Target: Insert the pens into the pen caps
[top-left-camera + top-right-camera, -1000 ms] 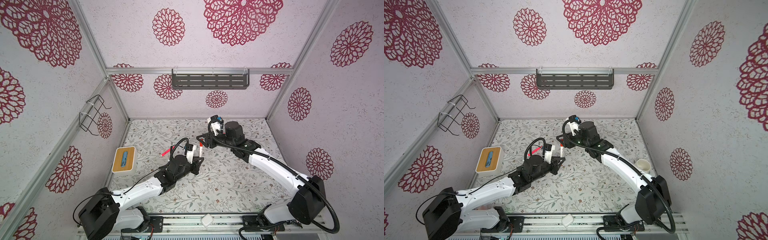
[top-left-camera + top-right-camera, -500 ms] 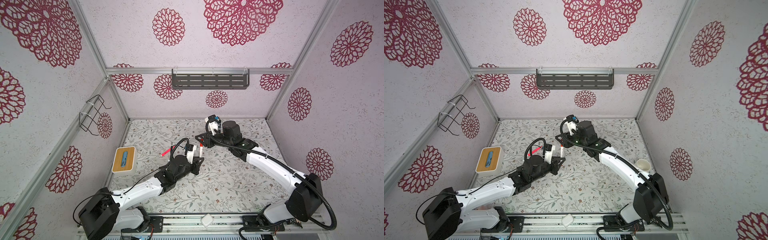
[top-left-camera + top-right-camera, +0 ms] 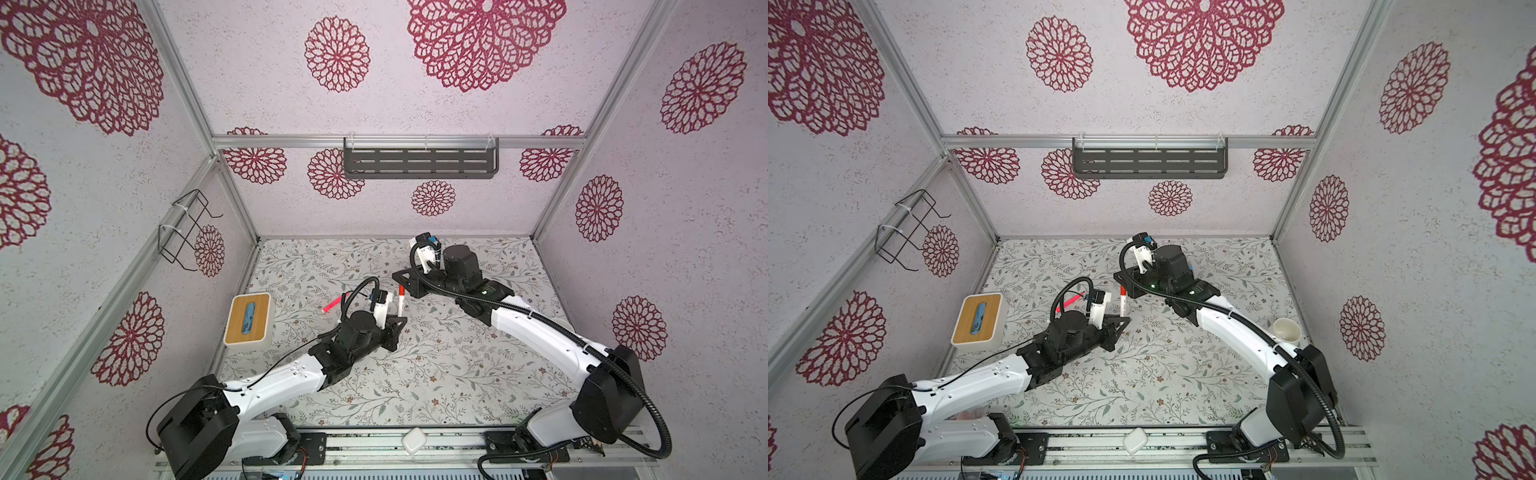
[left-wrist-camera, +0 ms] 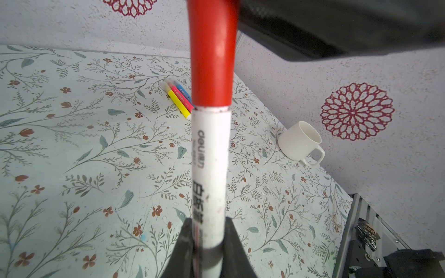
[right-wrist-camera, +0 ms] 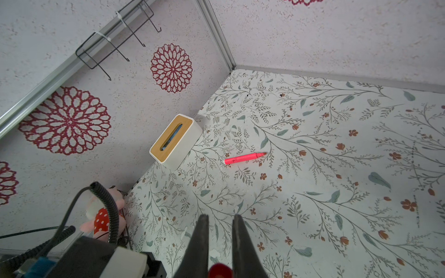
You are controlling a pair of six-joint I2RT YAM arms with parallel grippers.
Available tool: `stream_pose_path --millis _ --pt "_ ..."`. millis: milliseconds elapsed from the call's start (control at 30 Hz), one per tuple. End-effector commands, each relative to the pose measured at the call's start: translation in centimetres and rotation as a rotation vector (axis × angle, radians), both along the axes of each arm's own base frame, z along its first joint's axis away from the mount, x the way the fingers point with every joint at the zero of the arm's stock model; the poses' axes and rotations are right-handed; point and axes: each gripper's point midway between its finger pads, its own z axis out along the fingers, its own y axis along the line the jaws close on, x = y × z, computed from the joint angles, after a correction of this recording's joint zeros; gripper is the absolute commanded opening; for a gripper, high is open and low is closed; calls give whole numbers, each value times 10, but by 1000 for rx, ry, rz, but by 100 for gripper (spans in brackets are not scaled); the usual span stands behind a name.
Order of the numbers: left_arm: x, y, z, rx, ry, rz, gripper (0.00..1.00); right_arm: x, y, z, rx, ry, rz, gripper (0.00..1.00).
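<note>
My left gripper (image 4: pixel 209 223) is shut on the white barrel of a pen (image 4: pixel 210 156), which points up and away from it. A red pen cap (image 4: pixel 212 60) sits on the pen's far end. In the right wrist view the cap's red end (image 5: pixel 220 270) shows between the jaws, and my right gripper (image 5: pixel 220 217) is shut on it. In both top views the pen (image 3: pixel 400 301) (image 3: pixel 1122 301) spans the gap between the two grippers. A pink pen (image 5: pixel 244 158) (image 3: pixel 334 303) lies uncapped on the table. Yellow, red and blue pens (image 4: pixel 179 103) lie together farther back.
A white cup (image 4: pixel 301 142) (image 3: pixel 1286 331) stands by the right wall. A wood-topped white box (image 3: pixel 248 318) (image 5: pixel 174 140) sits against the left wall. A plush toy (image 5: pixel 101 214) lies in the near left corner. A dark shelf (image 3: pixel 419 162) and a wire rack (image 3: pixel 187 228) hang on the walls.
My right gripper has closed from open onto the red pen cap and shifted slightly toward the pen. The left arm and its pen have stayed still.
</note>
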Motion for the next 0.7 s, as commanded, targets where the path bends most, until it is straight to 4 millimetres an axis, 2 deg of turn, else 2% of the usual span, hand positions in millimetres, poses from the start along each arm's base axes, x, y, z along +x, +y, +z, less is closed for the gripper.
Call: stream_pose_path --millis 0,133,267,500,667 --pt "8 -2 41 -67 -112 20 0 -25 3 -22 -40 47 39 0" --pt "10 1 51 -94 -128 24 0 -37 4 -49 -78 81 41 0" --pt "9 4 74 -138 -165 23 0 -54 7 -79 -101 121 54 0" --pt "15 28 111 -228 -230 50 0 -82 6 -117 -104 192 57 0" --pt "19 39 127 -266 -262 65 0 -103 13 -141 -112 238 86 0"
